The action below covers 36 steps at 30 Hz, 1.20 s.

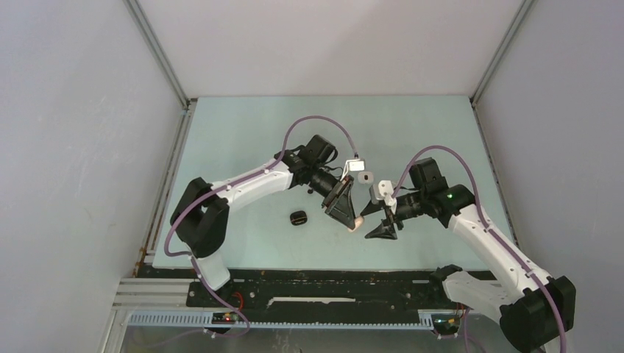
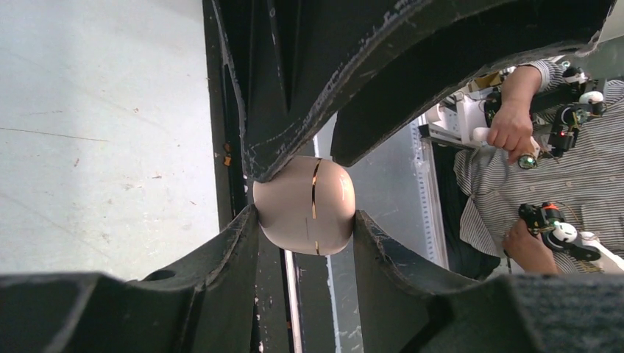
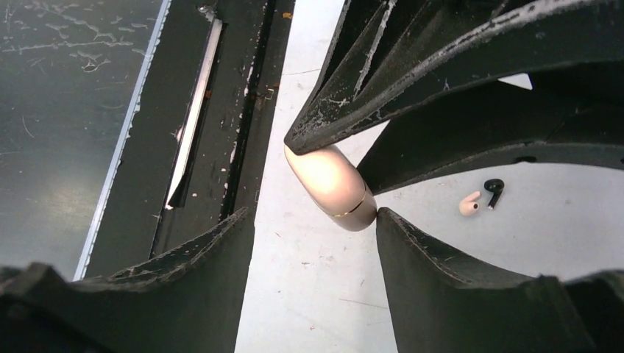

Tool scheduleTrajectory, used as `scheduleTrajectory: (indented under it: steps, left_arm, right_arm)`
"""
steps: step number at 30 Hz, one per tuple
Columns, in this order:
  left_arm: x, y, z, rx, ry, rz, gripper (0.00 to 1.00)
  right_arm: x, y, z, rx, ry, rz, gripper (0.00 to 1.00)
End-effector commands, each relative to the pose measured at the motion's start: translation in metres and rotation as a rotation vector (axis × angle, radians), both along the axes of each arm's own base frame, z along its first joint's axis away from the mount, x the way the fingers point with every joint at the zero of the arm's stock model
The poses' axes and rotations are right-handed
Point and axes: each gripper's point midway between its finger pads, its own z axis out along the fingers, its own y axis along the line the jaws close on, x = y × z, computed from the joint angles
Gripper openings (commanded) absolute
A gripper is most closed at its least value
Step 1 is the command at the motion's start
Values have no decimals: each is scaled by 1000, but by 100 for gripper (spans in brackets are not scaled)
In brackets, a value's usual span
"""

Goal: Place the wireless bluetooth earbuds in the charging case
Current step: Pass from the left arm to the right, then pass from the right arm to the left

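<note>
Top view: left claw (image 1: 347, 213) clamps a beige rounded plastic charging case (image 1: 356, 222) at its tip. The right claw (image 1: 384, 226) sits just beside that case on the far side. A black rounded case (image 1: 298, 218) lies on the pale-green table (image 1: 243, 132) near the left claw. Left wrist: the beige case (image 2: 304, 209), with a gold seam, is pinched between the lower left and right fingers (image 2: 243, 147). Right wrist: jaws partway apart, case touching the left claw's finger and a lower tip; can't tell whether it grips. A beige stemmed earbud (image 3: 469, 204) and a black stemmed earbud (image 3: 493, 190) lie side by side on the table past the right claw's fingers, outside its jaws.
</note>
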Motion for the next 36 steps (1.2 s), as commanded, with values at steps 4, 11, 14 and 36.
scheduleTrajectory:
  steps: [4,11,14,36]
  left_arm:
    - [-8,-2,9,-54,27,-57,29]
    - [-10,-4,10,-66,54,-77,29]
    - [-5,-6,5,-39,44,-54,32]
    - [124,28,46,-81,-253,549,59]
  right_arm:
    - [6,13,20,45,-48,25,64]
    - [0,18,19,48,-23,42,53]
    - [0,19,20,49,-20,43,41]
    - [15,4,18,91,159,-48,0]
